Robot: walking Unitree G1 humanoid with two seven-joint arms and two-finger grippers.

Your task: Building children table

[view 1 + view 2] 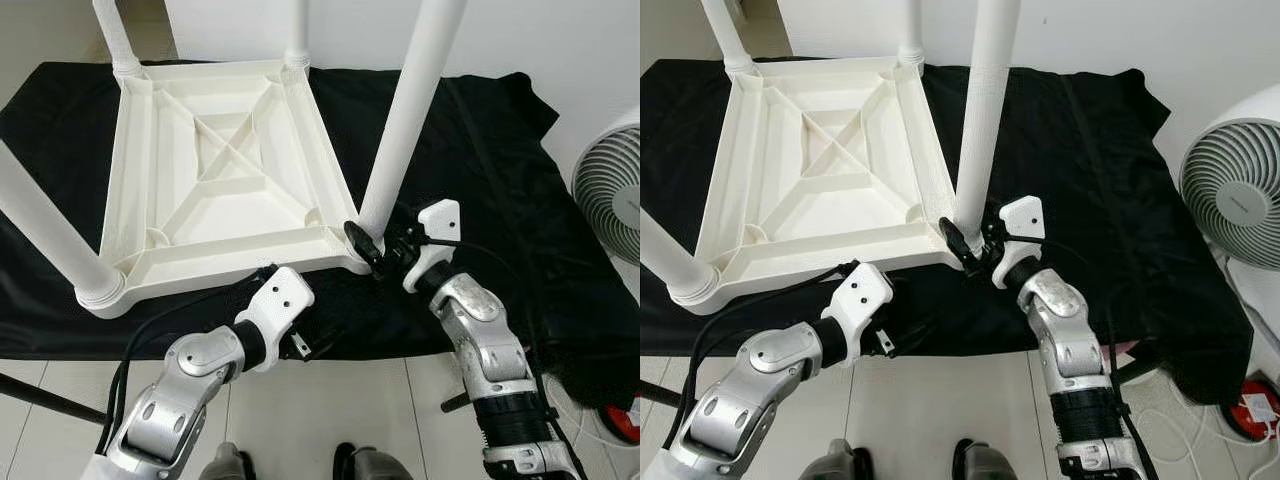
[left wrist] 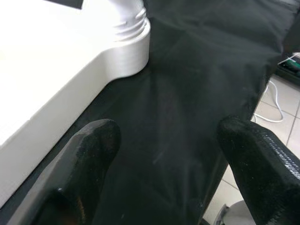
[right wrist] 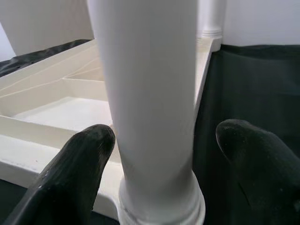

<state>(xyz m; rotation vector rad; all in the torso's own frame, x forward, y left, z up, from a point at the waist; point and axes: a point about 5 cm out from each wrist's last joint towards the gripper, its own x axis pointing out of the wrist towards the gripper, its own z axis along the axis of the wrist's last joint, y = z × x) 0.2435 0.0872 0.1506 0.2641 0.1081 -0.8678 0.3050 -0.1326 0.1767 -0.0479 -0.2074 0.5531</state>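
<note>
White plastic children's table [image 1: 215,175] is lying upside down on a black cloth [image 1: 480,200], legs pointing up. Right gripper [image 3: 161,154] is sitting at the base of the near-right table leg [image 1: 405,120], at 5 o'clock of the tabletop, fingers [image 3: 79,173] spread apart on either side of the leg, apparently not quite touching it. Left gripper [image 2: 164,159] is hovering over the cloth just beside the near edge of the table, at 6 o'clock, fingers apart, gripping nothing. White fan [image 1: 612,185] is standing at 3 o'clock, off the cloth.
</note>
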